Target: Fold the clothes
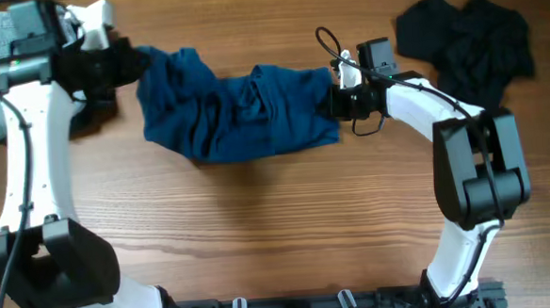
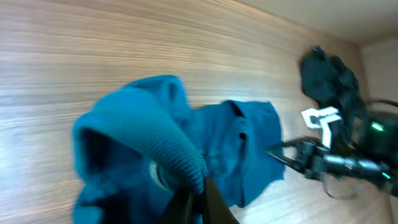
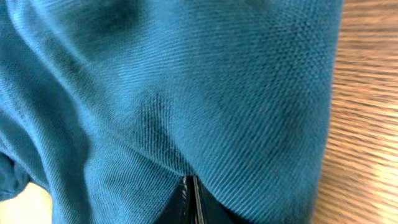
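Nearest the overhead lens, the left arm (image 1: 25, 158) and right arm (image 1: 473, 162) rise over a wood-grain table (image 1: 260, 230). On it the blue garment (image 1: 240, 113) lies bunched, long axis running left to right, between the left gripper (image 1: 129, 63) and right gripper (image 1: 334, 102). A black cloth heap (image 1: 467, 35) sits far right.

Left wrist view: narrow fingers pinch the garment's ribbed hem (image 2: 168, 149) above the table, and the rest trails toward the right arm.

Right wrist view: fingers press together on the fabric's edge, its weave plain, with bare wood beside.
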Available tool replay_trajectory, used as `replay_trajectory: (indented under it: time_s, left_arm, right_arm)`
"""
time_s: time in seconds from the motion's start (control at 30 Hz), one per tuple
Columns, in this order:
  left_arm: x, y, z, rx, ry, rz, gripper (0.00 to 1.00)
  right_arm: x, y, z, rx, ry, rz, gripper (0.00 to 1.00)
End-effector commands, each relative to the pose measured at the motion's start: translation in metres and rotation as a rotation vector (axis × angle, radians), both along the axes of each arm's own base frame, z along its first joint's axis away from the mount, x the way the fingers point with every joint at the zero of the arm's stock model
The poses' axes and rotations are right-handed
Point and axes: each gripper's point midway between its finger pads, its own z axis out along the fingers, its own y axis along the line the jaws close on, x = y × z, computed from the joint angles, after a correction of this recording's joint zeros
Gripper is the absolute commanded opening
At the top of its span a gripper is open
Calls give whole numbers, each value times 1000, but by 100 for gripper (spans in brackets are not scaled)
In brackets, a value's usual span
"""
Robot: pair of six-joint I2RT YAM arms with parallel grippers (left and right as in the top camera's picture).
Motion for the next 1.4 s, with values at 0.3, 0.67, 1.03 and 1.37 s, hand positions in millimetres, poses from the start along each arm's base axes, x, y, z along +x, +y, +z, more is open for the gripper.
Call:
replay_trajectory:
  time_s: [0.3, 0.67, 1.03, 1.37]
  left_arm:
    - [-4, -197, 32, -11, -174, -276, 4]
    - [-12, -311, -47, -24, -126, -432, 4]
    - [3, -327, -53, -90, -135, -385, 100]
    - [31, -245, 42, -189, -235, -188, 100]
  right_arm:
    - [-12, -6, -43, -20, 113, -32, 4]
    - [-16, -4, -43, -7, 120, -17, 4]
    - [37, -54, 45, 215, -3, -199, 24]
    - [18, -43, 101, 298, -70, -83, 56]
